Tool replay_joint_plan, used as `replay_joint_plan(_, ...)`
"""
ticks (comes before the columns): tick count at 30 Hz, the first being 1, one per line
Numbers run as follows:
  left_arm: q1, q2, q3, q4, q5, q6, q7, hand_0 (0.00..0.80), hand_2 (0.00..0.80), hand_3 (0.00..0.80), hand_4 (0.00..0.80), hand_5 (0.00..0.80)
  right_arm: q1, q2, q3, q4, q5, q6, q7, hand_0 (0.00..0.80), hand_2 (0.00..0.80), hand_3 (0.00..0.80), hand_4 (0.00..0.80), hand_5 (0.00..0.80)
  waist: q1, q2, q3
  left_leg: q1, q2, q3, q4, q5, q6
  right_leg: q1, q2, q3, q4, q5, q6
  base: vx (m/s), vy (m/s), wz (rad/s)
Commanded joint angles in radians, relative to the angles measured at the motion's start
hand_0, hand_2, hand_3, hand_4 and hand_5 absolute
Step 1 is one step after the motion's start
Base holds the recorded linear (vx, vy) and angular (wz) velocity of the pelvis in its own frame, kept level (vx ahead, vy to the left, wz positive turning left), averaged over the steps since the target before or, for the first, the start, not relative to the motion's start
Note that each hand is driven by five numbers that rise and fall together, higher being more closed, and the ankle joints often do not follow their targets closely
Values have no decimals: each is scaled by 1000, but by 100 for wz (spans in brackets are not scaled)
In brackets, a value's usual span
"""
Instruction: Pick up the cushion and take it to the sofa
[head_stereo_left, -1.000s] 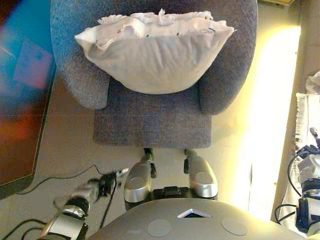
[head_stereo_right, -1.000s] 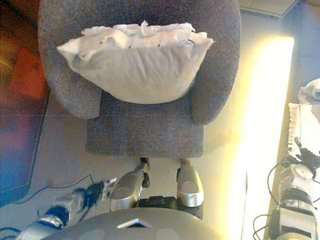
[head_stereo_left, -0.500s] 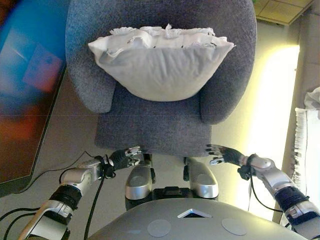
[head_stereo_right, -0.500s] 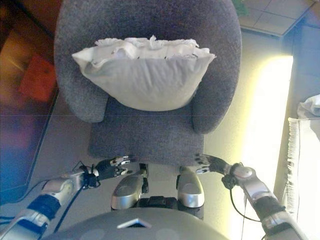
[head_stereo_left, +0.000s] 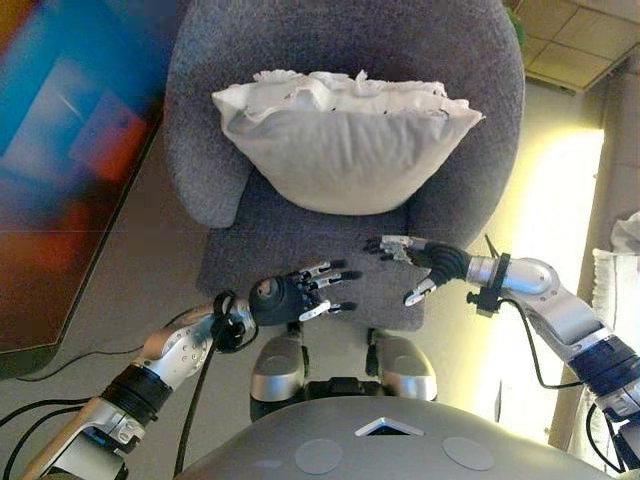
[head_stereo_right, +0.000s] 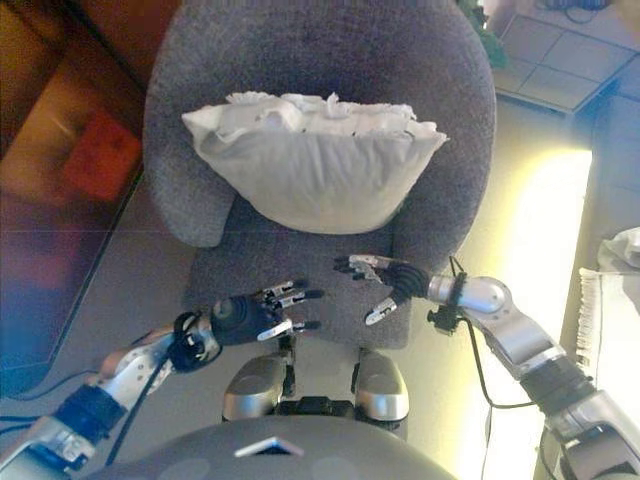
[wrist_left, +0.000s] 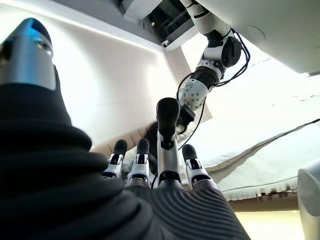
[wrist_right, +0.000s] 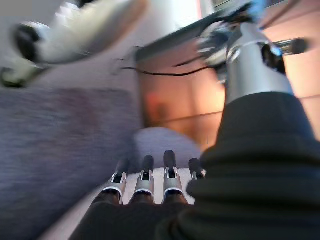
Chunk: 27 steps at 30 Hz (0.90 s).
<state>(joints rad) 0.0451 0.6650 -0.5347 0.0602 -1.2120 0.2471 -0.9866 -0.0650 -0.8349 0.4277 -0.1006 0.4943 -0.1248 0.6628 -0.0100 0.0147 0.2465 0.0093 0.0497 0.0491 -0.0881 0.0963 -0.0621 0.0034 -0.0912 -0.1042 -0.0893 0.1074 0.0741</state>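
Observation:
A white cushion (head_stereo_left: 350, 140) with a frilled top edge leans against the backrest of a grey armchair (head_stereo_left: 300, 255), resting across the seat and armrests. My left hand (head_stereo_left: 295, 295) is open over the front of the seat, fingers straight, below the cushion and apart from it. My right hand (head_stereo_left: 415, 262) is open over the seat's front right, fingers spread, also below the cushion and not touching it. The left wrist view shows straight fingers (wrist_left: 167, 145) with my right arm beyond. The right wrist view shows straight fingers (wrist_right: 145, 182) over the grey seat (wrist_right: 55, 145).
A dark panel with coloured reflections (head_stereo_left: 70, 160) stands to the left of the armchair. A black cable (head_stereo_left: 60, 350) lies on the floor at the lower left. A white fringed cloth (head_stereo_left: 610, 290) shows at the right edge. A raised tiled surface (head_stereo_left: 570, 40) lies at the upper right.
Both hands have risen from beside the chair's front edge to over the seat, closer to the cushion. The camera has shifted, so the chair sits further right in view.

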Motion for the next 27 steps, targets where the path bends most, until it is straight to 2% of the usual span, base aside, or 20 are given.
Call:
replay_joint_plan(1, 37, -40, 26, 11, -38, -41, 49, 0, 0, 0, 0, 0, 12, 21, -25, -70, 87, -94, -15, 0, 0, 0, 0, 0, 16, -60, -81, 42, -44, -5, 48, -167, 26, 12, -14, 27, 9, -57, 56, 121, 63, -2)
replay_joint_plan(5, 23, -106, 57, 57, 10, -119, 155, 0, 0, 0, 0, 0, -21, 81, -37, -36, -28, -81, -110, 0, 0, 0, 0, 0, 16, -54, -108, 82, -43, -2, 32, -169, 27, 47, -16, 28, 3, -64, 54, 116, 65, -2)
replay_joint_plan(7, -31, -133, 62, 111, 67, -177, 224, 0, 0, 0, 0, 0, -82, 94, -30, 15, -66, -50, -176, 0, 0, 0, 0, 0, 18, -53, -116, 103, -41, 1, 27, -169, 24, 67, -17, 22, 2, -67, 53, 108, 44, 0)
replay_joint_plan(10, -152, -176, 56, 224, 168, -273, 400, 0, 0, 0, 0, 0, -201, 125, -1, 112, -76, -2, -275, 0, 0, 0, 0, 0, 17, -53, -124, 128, -39, 3, 20, -170, 20, 91, -16, 12, 2, -72, 53, 109, 39, 0)
replay_joint_plan(14, -319, -287, 86, 374, 344, -368, 721, 0, 0, 0, 0, 0, -328, 238, 11, 254, -177, 75, -454, 0, 0, 0, 0, 0, 11, -49, -135, 159, -36, 12, 12, -171, 16, 120, -18, -5, 2, -77, 52, 115, 46, -1)
replay_joint_plan(17, -406, -372, 106, 485, 441, -381, 860, 0, 0, 0, 0, 0, -376, 325, 0, 378, -234, 112, -550, 0, 0, 0, 0, 0, 8, -49, -135, 171, -34, 21, 12, -171, 13, 134, -19, -17, 2, -79, 52, 62, 16, 0)
replay_joint_plan(19, -470, -417, 95, 574, 499, -368, 936, 0, 0, 0, 0, 0, -435, 369, 9, 471, -258, 174, -622, 0, 0, 0, 0, 0, 8, -50, -135, 178, -33, 24, 11, -169, 10, 143, -18, -26, 2, -77, 53, 59, -9, 1)
replay_joint_plan(23, -589, -433, 86, 700, 524, -312, 1004, 0, 0, 0, 0, 0, -547, 405, 56, 620, -231, 251, -698, 0, 0, 0, 0, 0, 4, -52, -128, 185, -30, 36, 10, -163, 2, 150, -16, -31, 2, -72, 53, 53, -19, 0)
replay_joint_plan(27, -637, -422, 89, 732, 525, -296, 998, 0, 0, 0, 0, 0, -586, 423, 47, 689, -214, 249, -747, 0, 0, 0, 0, 0, 5, -47, -117, 176, -31, 37, 9, -160, 0, 139, -14, -29, 2, -70, 52, -15, -15, 0)
